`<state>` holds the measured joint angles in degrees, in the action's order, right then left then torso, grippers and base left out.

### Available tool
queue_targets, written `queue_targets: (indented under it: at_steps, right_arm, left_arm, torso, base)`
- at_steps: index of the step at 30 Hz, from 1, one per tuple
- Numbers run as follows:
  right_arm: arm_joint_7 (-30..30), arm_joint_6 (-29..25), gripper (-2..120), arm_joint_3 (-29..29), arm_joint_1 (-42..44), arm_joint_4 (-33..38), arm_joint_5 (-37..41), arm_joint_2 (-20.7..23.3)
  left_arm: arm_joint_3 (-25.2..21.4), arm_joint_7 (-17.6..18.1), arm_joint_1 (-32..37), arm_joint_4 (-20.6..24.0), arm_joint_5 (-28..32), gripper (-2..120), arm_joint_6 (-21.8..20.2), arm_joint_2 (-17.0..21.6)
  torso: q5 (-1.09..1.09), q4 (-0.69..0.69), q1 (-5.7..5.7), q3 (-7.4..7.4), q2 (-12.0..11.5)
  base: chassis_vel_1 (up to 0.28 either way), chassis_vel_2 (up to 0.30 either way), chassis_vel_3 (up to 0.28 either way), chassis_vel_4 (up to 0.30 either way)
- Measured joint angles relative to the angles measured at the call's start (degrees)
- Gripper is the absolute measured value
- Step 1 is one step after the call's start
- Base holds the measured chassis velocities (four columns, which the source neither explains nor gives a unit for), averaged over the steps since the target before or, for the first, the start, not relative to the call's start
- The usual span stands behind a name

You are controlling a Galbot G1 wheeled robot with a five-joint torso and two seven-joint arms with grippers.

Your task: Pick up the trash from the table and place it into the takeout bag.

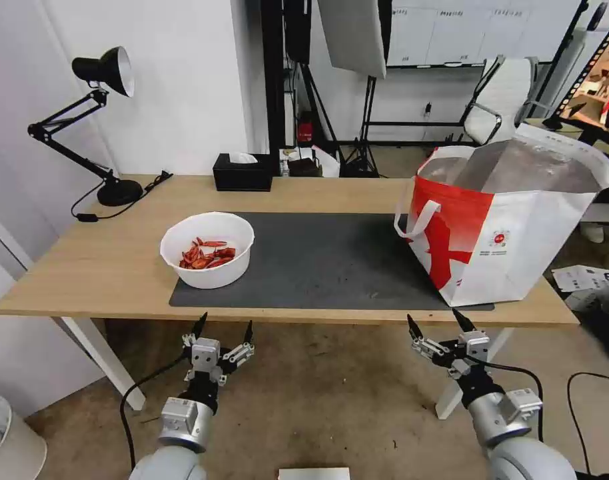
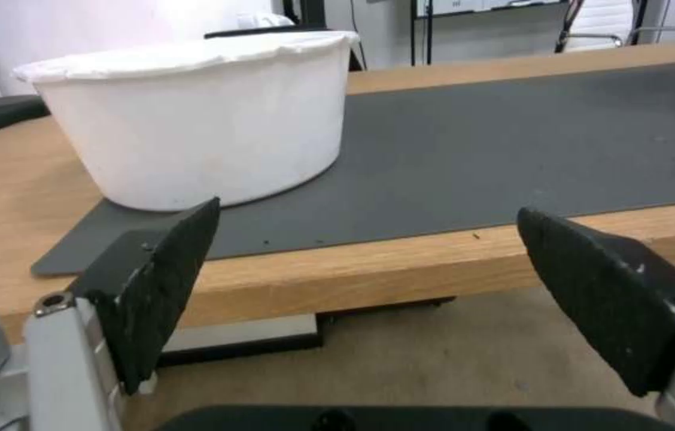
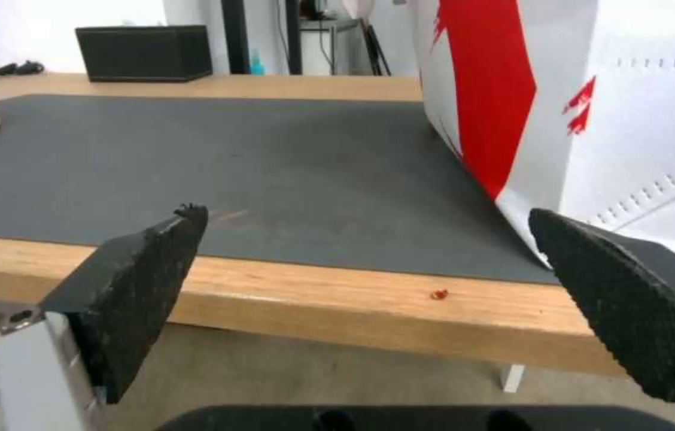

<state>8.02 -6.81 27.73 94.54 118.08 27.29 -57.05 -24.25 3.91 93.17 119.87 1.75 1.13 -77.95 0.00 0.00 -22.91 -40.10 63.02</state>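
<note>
Right hand (image 3: pixel 365 239), fingers apart, faces takeout bag (image 3: pixel 633 120).

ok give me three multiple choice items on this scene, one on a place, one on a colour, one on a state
1. Where does the white bowl stand?
A. on the mat's left end
B. inside the takeout bag
C. on the floor

2. What colour are the scraps in the bowl?
A. green
B. red
C. blue

3. How are the left gripper and right gripper?
A. both shut on trash
B. one holds the bowl
C. both open and empty, in front of the table edge

Answers: 1 A, the bowl sits on the dark grey mat, far from the takeout bag. 2 B, red pieces show inside. 3 C, the wrist views show fingers spread with nothing between them.
</note>
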Motion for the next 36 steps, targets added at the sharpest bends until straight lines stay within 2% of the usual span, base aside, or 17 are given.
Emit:
queue_targets:
  at_steps: [32,36]
  right_arm:
    - [0.56,0.31,100,-0.45,-1.06,-0.10,0.28,0.16]
    - [0.56,0.31,100,-0.45,-1.06,-0.08,0.30,0.16]
  left_arm:
    - [-0.99,-0.14,0.19,1.64,0.72,100,-0.31,0.74]
    - [-1.93,1.71,-0.83,4.07,3.01,100,-3.53,1.62]
  torso:
    - [0.00,0.00,-0.01,0.00,0.00]
    - [0.00,0.00,0.00,0.00,0.00]
  base:
    - [0.000,0.000,0.000,0.000]
    - [0.000,0.000,0.000,0.000]
